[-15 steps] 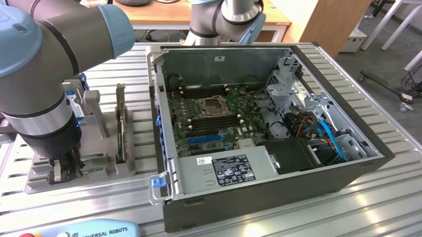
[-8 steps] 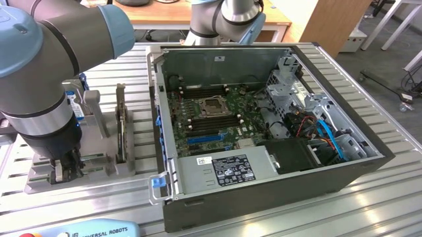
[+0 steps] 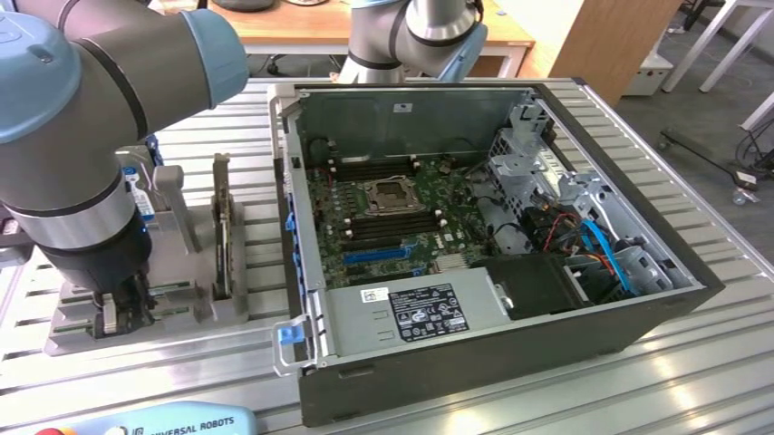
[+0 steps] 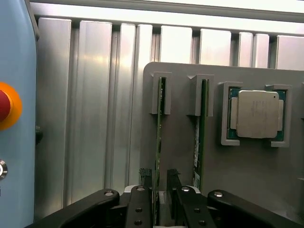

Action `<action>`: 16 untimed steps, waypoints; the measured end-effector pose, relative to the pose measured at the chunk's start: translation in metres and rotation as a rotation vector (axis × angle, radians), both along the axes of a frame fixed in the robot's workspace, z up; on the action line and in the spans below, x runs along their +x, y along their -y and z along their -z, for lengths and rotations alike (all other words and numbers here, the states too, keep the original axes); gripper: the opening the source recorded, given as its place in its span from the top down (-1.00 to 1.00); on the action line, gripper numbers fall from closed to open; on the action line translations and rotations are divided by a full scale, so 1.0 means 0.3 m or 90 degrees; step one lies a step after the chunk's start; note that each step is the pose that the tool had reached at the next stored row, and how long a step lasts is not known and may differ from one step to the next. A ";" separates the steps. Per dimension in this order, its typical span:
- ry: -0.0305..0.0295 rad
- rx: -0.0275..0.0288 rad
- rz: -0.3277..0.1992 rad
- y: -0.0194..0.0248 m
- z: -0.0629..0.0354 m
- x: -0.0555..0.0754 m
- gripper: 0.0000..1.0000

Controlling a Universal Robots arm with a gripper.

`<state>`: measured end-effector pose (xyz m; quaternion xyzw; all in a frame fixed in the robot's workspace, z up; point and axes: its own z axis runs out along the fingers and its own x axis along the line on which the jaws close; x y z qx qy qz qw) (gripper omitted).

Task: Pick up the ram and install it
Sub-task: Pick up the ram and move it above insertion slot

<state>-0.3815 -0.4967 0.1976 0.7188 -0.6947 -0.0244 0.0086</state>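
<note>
Step in hand: taking hold of the ram (image 4: pixel 159 123), judged from the claw's place.
Claw (image 4: pixel 159 173): released, one finger on each side of the stick's middle, a thin gap showing on one side.
Ram position: on edge in a slot of the grey holder tray (image 4: pixel 180 142) on the ribbed bench (image 4: pixel 95 95), far end held between two small posts.
Neighbours: second green stick (image 4: pixel 202 123) in the next slot, between the ram and the CPU (image 4: pixel 257 114).
Grip advice: best centred on the flat faces, squared to the slot, clear of the second stick.
Ram look: thin green board, long and narrow, seen edge-on.
</note>
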 end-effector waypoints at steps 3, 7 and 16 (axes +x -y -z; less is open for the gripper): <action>0.0000 0.0000 0.000 0.000 0.000 0.005 0.46; -0.0002 -0.0001 0.000 0.000 0.000 0.006 0.46; -0.0001 -0.0001 0.000 0.003 0.000 0.006 0.46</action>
